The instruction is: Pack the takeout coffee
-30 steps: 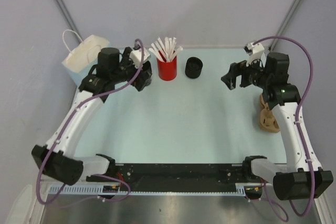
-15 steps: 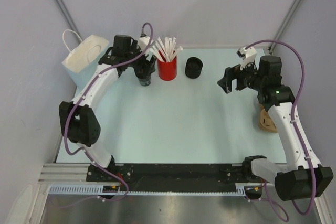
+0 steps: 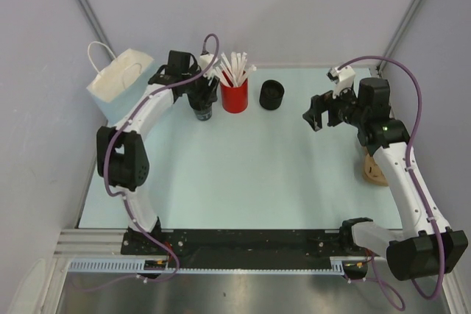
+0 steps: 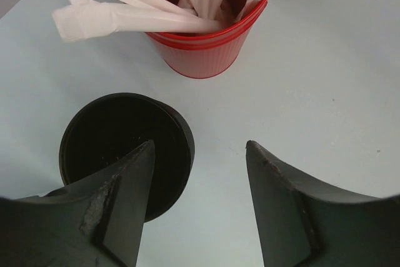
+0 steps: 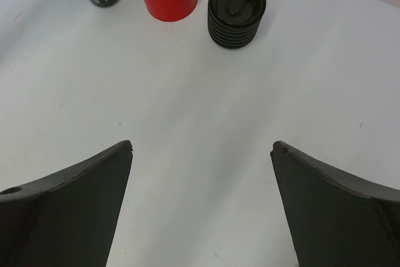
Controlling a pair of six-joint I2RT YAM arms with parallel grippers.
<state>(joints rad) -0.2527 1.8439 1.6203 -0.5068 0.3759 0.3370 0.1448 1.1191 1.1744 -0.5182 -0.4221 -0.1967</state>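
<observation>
The short ribbed black thing is a stack of black lids, standing to the right of the red cup [image 3: 234, 98]. In the right wrist view the stack of black lids sits far ahead of my open, empty right gripper [image 5: 203, 147]. My left gripper [image 4: 200, 145] is at a black cup [image 4: 112, 136] left of the red cup [image 4: 206, 48]. Its left finger lies over that cup's mouth and its right finger stands outside, on bare table. Its jaws are apart and the cup's right wall stands between them.
The red cup holds white wrapped sticks [image 4: 125, 17] that fan out over the left gripper's side. A white paper bag [image 3: 118, 75] stands at the far left corner. A tan cardboard tray [image 3: 374, 170] lies at the right edge, behind the right arm.
The left arm has swung forward to the black cup beside the red cup, and its jaws have narrowed. The right gripper has drifted slightly left, still wide open.
</observation>
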